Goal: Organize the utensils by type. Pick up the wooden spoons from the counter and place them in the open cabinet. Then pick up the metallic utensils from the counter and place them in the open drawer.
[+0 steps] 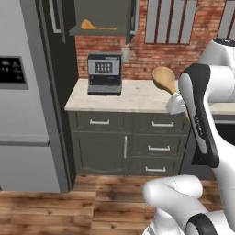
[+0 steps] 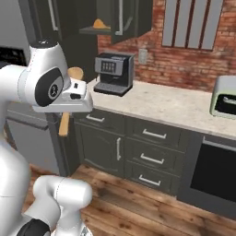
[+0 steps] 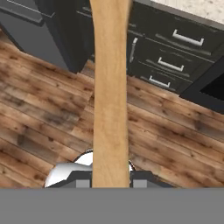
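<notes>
The wooden spoon [image 3: 110,96] ran straight up the hand view from between the gripper [image 3: 111,183] tips, which were clamped on its handle, with the plank floor [image 3: 39,127] far below it. From the left base view the spoon's round bowl stood up above the arm, lifted clear in front of the counter [image 1: 133,98], and from the right its handle hung down below the hand. The other spoon [image 1: 94,26] lay on the shelf of the open cabinet [image 1: 103,18], above the coffee machine [image 1: 104,73].
</notes>
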Tool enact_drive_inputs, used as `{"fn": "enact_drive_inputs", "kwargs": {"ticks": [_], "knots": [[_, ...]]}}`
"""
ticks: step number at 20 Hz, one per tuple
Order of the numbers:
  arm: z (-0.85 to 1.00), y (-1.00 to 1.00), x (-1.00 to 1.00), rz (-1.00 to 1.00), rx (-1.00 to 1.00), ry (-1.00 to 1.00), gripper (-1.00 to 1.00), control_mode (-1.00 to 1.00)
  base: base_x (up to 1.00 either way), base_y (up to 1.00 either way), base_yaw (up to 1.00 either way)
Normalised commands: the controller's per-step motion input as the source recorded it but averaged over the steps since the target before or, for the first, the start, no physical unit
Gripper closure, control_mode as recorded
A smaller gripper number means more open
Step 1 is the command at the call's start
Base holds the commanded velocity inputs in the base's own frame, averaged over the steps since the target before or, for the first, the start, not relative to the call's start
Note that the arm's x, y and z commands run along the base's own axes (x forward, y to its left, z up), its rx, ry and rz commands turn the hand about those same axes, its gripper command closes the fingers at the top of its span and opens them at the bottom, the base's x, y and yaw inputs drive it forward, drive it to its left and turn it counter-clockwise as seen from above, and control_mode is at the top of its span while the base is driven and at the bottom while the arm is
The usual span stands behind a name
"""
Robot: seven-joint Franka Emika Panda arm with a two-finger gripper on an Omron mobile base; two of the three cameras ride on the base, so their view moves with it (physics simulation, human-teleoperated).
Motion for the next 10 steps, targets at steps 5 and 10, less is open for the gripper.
{"fn": "enact_drive_inputs", "kwargs": {"ticks": [5, 10], "knots": [[0.00, 0.00, 0.00, 0.00, 0.00, 0.00, 1.00, 1.00, 1.00, 0.00, -0.11], [0.00, 0.00, 0.00, 0.00, 0.00, 0.00, 1.00, 1.00, 1.00, 0.21, -0.12]]}}
